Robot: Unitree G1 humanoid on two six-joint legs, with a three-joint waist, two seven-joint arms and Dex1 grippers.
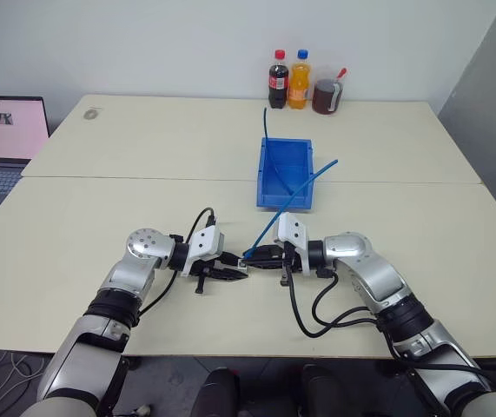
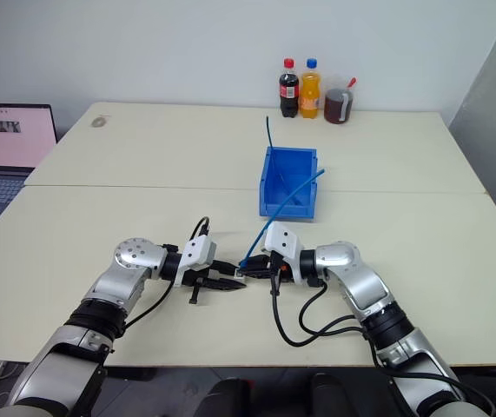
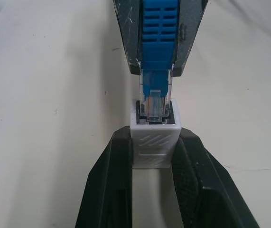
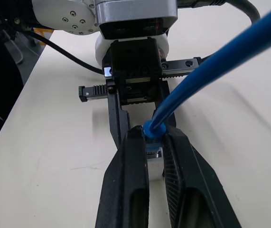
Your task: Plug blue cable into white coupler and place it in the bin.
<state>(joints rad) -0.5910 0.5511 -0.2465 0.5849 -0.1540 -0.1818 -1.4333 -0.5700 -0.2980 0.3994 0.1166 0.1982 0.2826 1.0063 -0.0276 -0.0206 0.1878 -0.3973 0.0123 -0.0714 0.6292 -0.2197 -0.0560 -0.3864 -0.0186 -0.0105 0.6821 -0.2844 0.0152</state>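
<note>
2 head views look down; 2 close wrist views share the white coupler point(image 3: 154, 141).

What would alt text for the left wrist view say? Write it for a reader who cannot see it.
Two black fingers clamp a tiny white boxy plastic coupler while the clear plug of a light-blue cable, gripped between the opposite black gripper, sits at the coupler's dark opening. A pale tabletop lies beneath.

light-blue cable point(image 3: 158, 28), white ribbed coupler point(image 3: 155, 142), blue bin point(image 1: 284, 174).
</note>
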